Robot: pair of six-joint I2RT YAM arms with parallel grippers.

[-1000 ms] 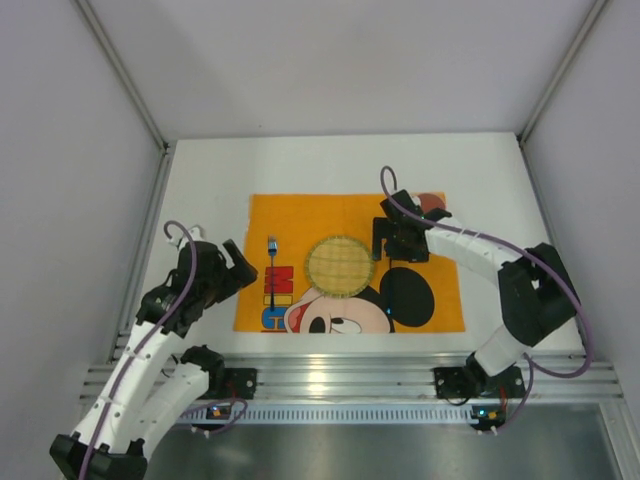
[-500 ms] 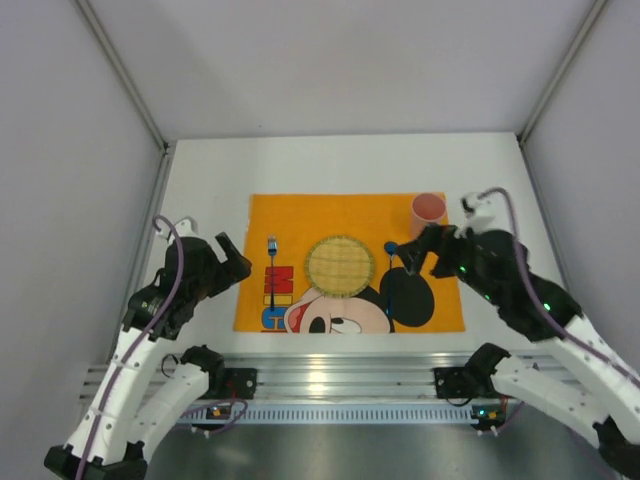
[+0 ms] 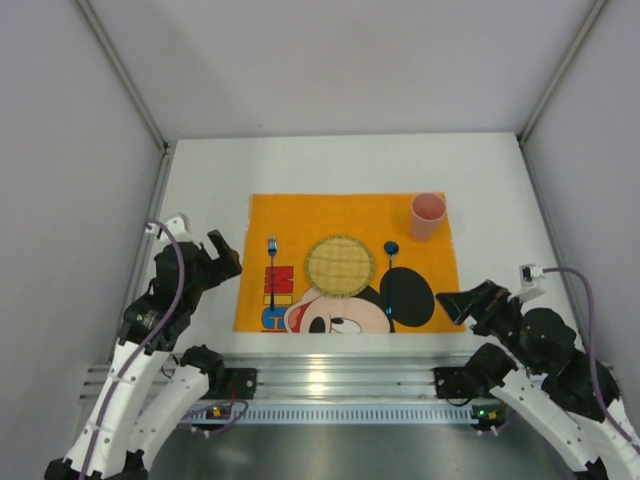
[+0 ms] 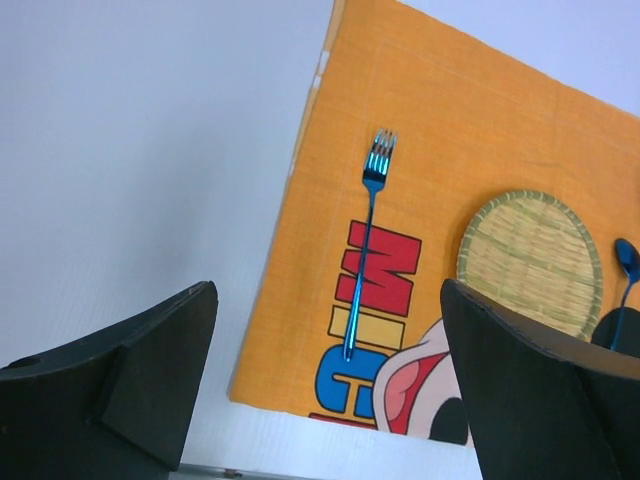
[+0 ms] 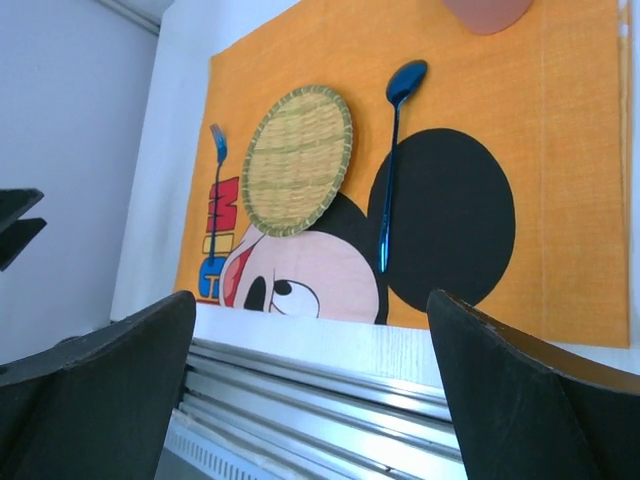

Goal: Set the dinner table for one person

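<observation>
The white dinner table [image 3: 200,190] carries an orange Mickey Mouse placemat [image 3: 300,215]. On the mat lie a blue fork [image 3: 271,270], a round woven plate [image 3: 340,265] and a blue spoon [image 3: 389,275]. A pink cup [image 3: 427,215] stands upright at the mat's far right corner. My left gripper [image 3: 225,258] is open and empty, left of the mat; its wrist view shows the fork [image 4: 367,245] and the plate [image 4: 530,262] ahead. My right gripper [image 3: 465,300] is open and empty at the mat's near right corner; its wrist view shows the spoon [image 5: 390,170], the plate [image 5: 297,160] and the fork [image 5: 215,210].
A silver aluminium rail [image 3: 330,375] runs along the table's near edge and also shows in the right wrist view [image 5: 320,380]. White walls with metal posts [image 3: 120,75] close in the left, back and right sides.
My right gripper has drawn back from the pink cup to the near right, leaving the cup standing on the mat. My left arm has pulled back a little to the left.
</observation>
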